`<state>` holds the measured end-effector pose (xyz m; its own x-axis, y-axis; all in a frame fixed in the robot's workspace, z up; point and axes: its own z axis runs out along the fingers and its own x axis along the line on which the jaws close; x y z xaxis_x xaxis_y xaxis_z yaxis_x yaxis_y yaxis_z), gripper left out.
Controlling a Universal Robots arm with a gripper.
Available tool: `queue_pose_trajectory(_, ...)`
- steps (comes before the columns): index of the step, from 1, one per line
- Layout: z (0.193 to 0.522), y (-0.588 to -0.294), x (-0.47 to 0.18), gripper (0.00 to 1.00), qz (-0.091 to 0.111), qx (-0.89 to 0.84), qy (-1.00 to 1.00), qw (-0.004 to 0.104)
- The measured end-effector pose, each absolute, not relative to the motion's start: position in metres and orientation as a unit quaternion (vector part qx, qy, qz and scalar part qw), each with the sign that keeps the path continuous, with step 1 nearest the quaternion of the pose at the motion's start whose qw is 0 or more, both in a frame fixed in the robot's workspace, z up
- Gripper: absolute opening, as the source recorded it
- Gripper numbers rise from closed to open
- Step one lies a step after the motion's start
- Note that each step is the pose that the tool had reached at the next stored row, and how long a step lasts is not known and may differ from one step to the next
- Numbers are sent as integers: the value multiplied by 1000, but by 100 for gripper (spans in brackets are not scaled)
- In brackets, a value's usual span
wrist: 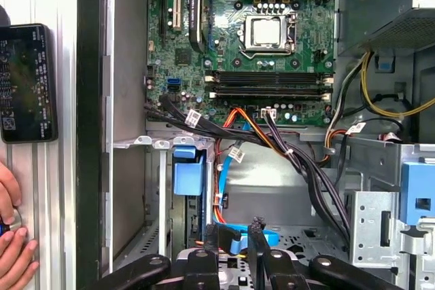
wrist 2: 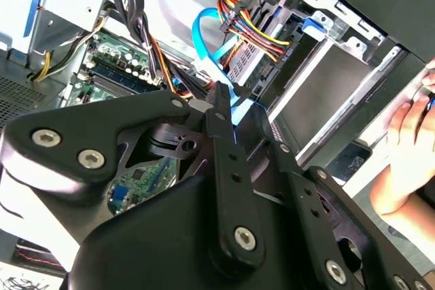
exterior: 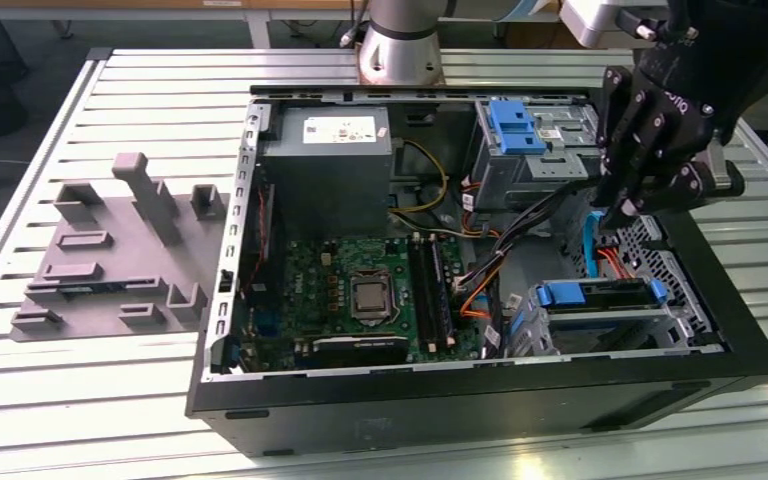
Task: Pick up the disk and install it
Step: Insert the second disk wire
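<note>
One bay matters here: the flat silver metal disk with blue plastic side rails (exterior: 598,322) sits in the cage at the corner of the open black computer case (exterior: 491,392), on the exterior view's right and near the front wall. In the second wrist view its end (wrist 2: 243,66) carries a bundle of red, yellow and orange wires. By my reading the disk is already set in its bay, and the step in hand is the cabling. My black multi-link gripper (exterior: 620,212) hangs inside the case just above that cage, between it and the blue plastic bracket with silver metal cage (exterior: 511,125) further back. It is drawn narrow, with the light-blue flat data cable (wrist: 234,244) caught between the fingertips (wrist: 257,230). I judge that I am holding the cable, though I cannot see how firmly. The green motherboard (exterior: 357,290) and the large grey power supply box (exterior: 324,150) lie well apart from me, on the exterior view's left. A person's hand (wrist: 13,249) rests on the slatted metal table (exterior: 91,400) just outside the case wall. Any move from here calls for small, careful travel, since loose black and orange wires crowd this corner and the cable's end must line up squarely with its socket.
</note>
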<state>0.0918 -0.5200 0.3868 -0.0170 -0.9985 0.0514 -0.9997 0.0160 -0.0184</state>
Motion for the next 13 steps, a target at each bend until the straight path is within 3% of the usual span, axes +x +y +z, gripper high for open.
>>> queue_pose_trajectory(13, 380, -519, 92, 31, 25, 699, -715, 12)
